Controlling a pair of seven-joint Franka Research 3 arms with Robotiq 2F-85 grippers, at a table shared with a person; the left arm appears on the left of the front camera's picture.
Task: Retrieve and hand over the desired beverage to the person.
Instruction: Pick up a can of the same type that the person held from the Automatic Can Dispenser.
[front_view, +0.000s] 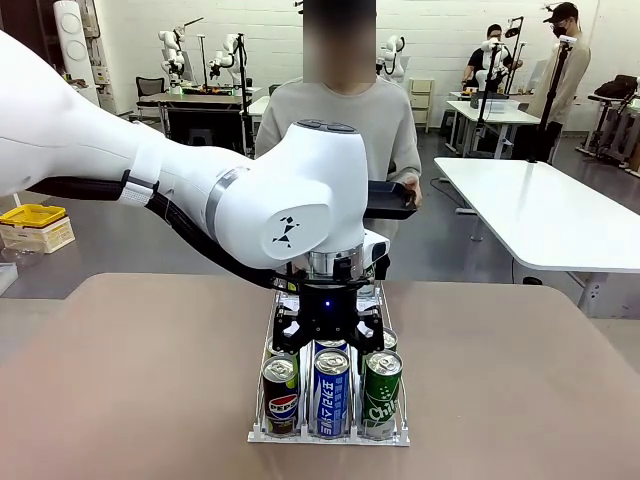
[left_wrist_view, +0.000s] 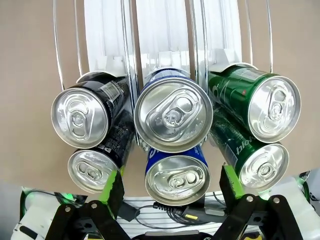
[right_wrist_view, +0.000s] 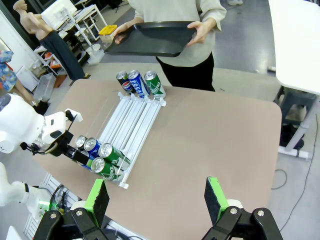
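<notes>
A white wire rack (front_view: 262, 434) on the brown table holds drink cans in three lanes: black Pepsi cans (front_view: 281, 395), blue cans (front_view: 331, 390) and green cans (front_view: 381, 390). My left gripper (front_view: 330, 340) hangs open just above them. In the left wrist view its green-padded fingers (left_wrist_view: 114, 182) stand on either side of the nearer blue can (left_wrist_view: 176, 175), apart from it, with a second blue can (left_wrist_view: 172, 112) beyond. Three more cans (right_wrist_view: 139, 82) stand at the rack's far end. The person (front_view: 345, 120) waits there holding a black tray (right_wrist_view: 152, 39). My right gripper (right_wrist_view: 156, 197) is open, high above the table's near side.
The brown table (front_view: 130, 380) has free room on both sides of the rack (right_wrist_view: 135, 117). A long white table (front_view: 540, 210) stands at the right beyond it. A yellow box (front_view: 32, 215) sits off to the left. Other people work at far tables.
</notes>
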